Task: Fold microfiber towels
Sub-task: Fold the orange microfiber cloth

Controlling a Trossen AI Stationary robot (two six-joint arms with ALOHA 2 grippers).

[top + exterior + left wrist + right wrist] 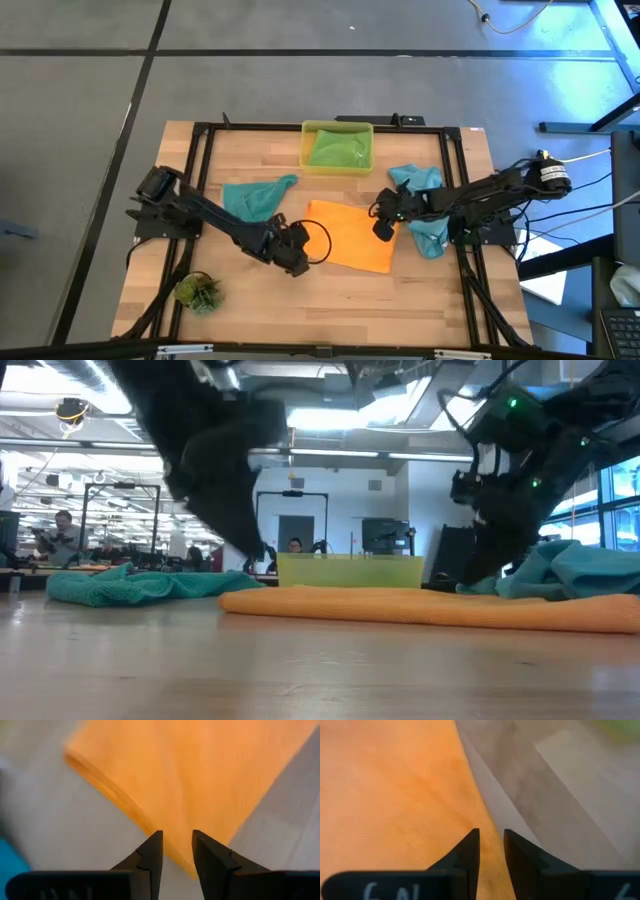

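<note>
Lying below both fingers' (177,857) tips, orange towel (350,235)

Wooden table (340,290), orange towel (350,235), two teal towels (257,196), yellow bin (306,148), plant tuft (198,292)

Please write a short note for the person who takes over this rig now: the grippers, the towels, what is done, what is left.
Left gripper: at the orange towel's left edge, jaws narrowly apart above the hem.
Right gripper: at its right edge, jaws narrow above the hem.
Orange towel: flat at the table's middle, seemingly folded once.
Green towel: in the yellow bin.
Two teal towels: crumpled, one on each side.
Left: finish orange, fold both teal.
</note>
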